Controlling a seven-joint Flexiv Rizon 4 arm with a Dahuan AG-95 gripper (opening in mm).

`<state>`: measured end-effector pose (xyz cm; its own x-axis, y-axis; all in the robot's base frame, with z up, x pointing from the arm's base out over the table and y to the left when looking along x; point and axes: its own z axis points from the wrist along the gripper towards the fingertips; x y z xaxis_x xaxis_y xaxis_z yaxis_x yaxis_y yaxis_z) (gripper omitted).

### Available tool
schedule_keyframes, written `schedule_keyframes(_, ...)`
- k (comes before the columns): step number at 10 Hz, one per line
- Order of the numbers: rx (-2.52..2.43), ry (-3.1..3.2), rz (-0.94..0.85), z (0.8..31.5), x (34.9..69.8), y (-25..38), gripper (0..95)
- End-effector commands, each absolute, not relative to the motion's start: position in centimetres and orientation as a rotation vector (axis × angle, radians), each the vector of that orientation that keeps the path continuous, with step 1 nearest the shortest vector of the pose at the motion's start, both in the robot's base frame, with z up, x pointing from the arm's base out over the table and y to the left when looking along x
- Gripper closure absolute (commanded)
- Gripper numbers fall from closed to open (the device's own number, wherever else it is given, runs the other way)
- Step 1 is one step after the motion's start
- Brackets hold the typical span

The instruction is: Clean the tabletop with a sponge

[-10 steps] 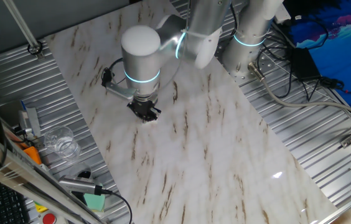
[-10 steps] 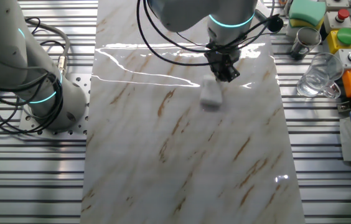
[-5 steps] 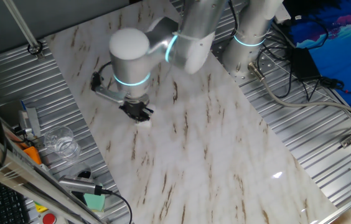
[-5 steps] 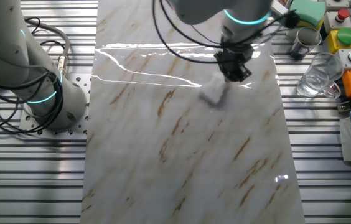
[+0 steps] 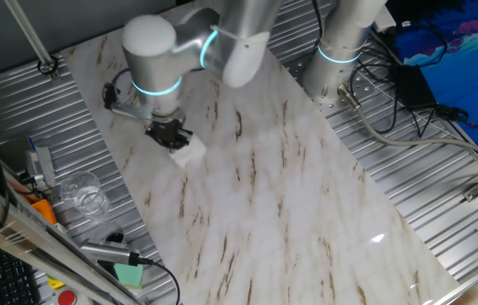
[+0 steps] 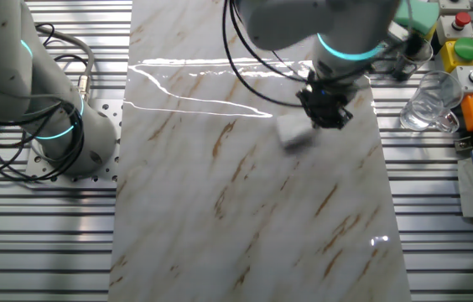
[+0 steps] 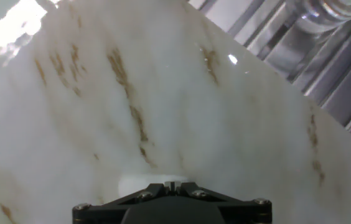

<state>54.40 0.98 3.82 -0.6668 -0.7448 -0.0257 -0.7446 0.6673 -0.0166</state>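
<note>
The hand (image 5: 169, 135) is just above the marble surface (image 5: 290, 203) at upper left of the frame, fingers closed on the white sponge (image 5: 189, 151).

White sponge (image 6: 291, 129) held just above veined tabletop (image 6: 245, 218), seemingly.

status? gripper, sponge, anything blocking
Gripper low over tabletop, shut on sponge, sponge held just off the marble. Glass cup off the slab on the ribbed metal; nothing blocking on the marble.
</note>
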Motion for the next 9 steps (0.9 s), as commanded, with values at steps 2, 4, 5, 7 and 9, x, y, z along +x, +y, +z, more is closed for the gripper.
schedule_keyframes(2,-1.336,2.822,-0.004,3.9,54.4,-1.6,95.0)
schedule_keyframes(4,-1.353,2.818,-0.009,4.1,54.5,-2.3,95.0)
schedule_keyframes(5,-1.341,2.831,-0.007,4.2,54.4,-2.5,95.0)
schedule_keyframes(7,-1.268,2.854,0.029,4.2,54.2,-2.7,95.0)
schedule_keyframes(9,-1.194,2.869,0.088,4.0,53.9,-2.6,95.0)
